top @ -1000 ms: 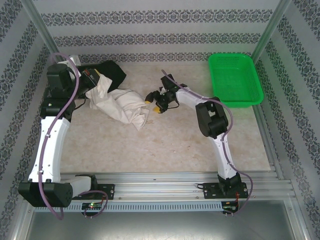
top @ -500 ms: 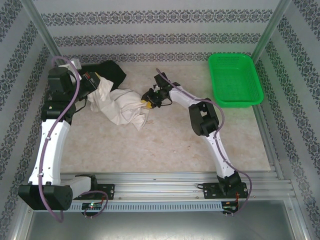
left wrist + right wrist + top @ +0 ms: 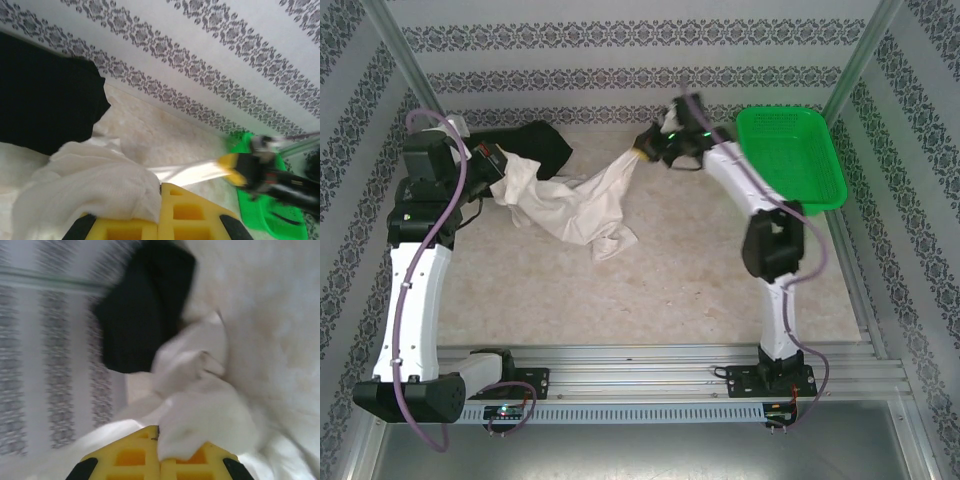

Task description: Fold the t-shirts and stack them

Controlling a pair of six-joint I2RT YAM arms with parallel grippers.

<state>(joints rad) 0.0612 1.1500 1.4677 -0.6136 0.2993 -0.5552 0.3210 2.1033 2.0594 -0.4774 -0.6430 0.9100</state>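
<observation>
The cream t-shirt [image 3: 575, 205] hangs between both grippers over the table's back half. My left gripper [image 3: 505, 165] is shut on its left end, where cloth [image 3: 90, 190] bunches over the yellow fingers [image 3: 195, 215]. My right gripper [image 3: 648, 145], raised near the back wall, is shut on the right end, with cream cloth [image 3: 210, 425] squeezed between its yellow pads [image 3: 135, 455]. The black t-shirt [image 3: 535, 145] lies crumpled at the back left behind the cream one; it also shows in the left wrist view [image 3: 45, 95] and the right wrist view [image 3: 142, 315].
A green mesh basket [image 3: 790, 160] stands at the back right, close to my right arm. Patterned walls enclose the table on three sides. Bare tabletop [image 3: 650, 290] lies in front of the shirts.
My right gripper closed on the cream t-shirt's right end, then rose and swung toward the back right, lifting that end of the cloth. The left gripper stayed shut and shifted slightly left.
</observation>
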